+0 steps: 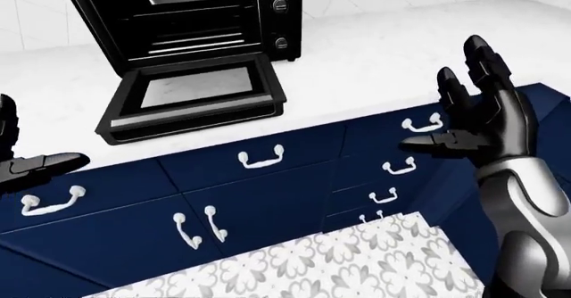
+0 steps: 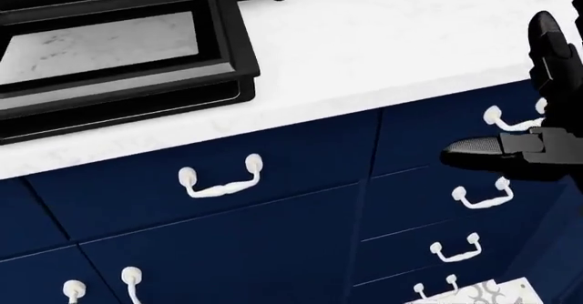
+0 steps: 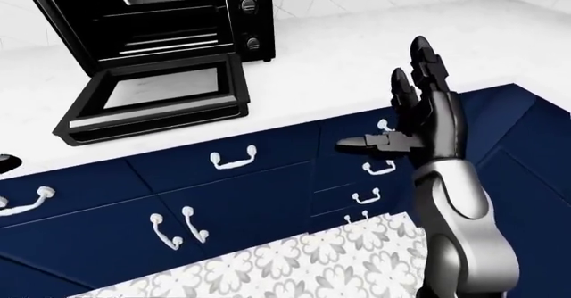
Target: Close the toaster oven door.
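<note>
- The black glass-paned toaster oven door [image 1: 192, 97] is lying folded down, open on the white counter [image 1: 375, 57].
- The right hand [image 1: 477, 121] is hovering spread-fingered, right of the door.
- The left hand [image 1: 27, 164], probably open, is barely showing.
- A lift from the door's corner risks slipping off.

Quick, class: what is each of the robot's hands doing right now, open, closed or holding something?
Left hand: only partly in view at the left edge, holding nothing; open or closed cannot be told.
Right hand: open, fingers spread, empty.
</note>
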